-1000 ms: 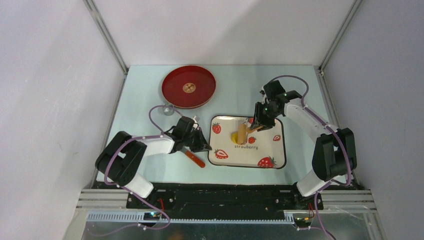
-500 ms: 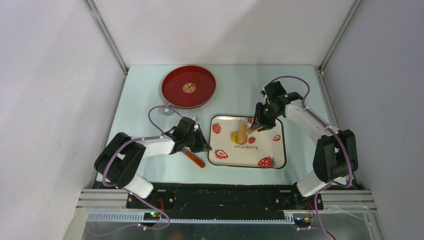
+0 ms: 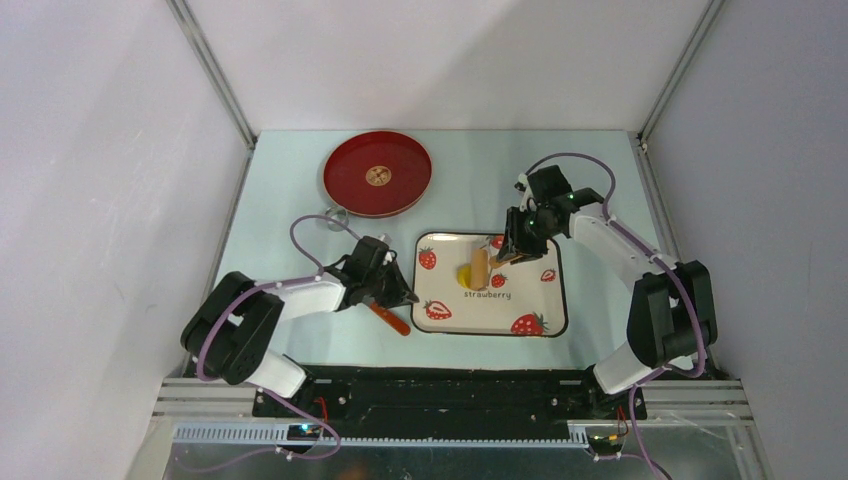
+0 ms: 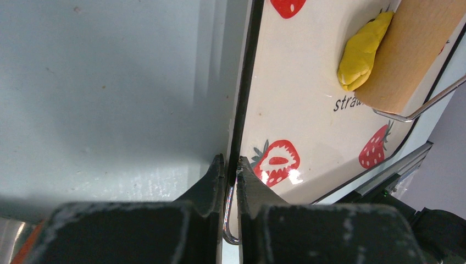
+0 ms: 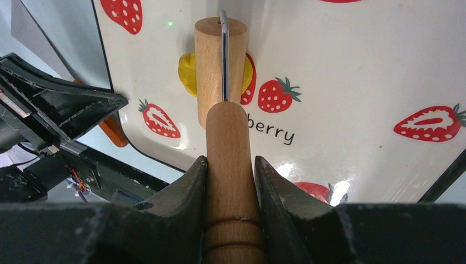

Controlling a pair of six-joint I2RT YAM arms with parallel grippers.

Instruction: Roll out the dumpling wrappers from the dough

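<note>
Dough [image 3: 466,275] is lying on the strawberry-printed tray [image 3: 500,312], left of its middle and just above the printed word. It is sitting as a small bright yellow lump under the wooden roller [image 3: 481,268]. In the top view only its left part is peeking out from beside the drum. In the right wrist view yellow is showing on both sides of the drum, so the wood is lying across it. Seen from the left wrist, the lump is stretching longer than it is wide, with its long axis running alongside the drum rather than across it. In the top view the drum's long axis is running roughly from the tray's far edge toward its near edge, leaning slightly.

The right gripper [image 5: 229,165] is clenching the roller's wooden handle, a finger pressing on each side of it. A metal wire is running from the handle over the drum to its far end.

The left gripper [image 4: 231,165] is pinching the tray's dark left rim between nearly closed jaws, with its fingers down at table [image 3: 290,200] level. An orange-handled tool [image 3: 392,320] is lying on the table just beside that gripper, outside the tray. A red plate [image 3: 400,190] is sitting well apart, toward the far left.
</note>
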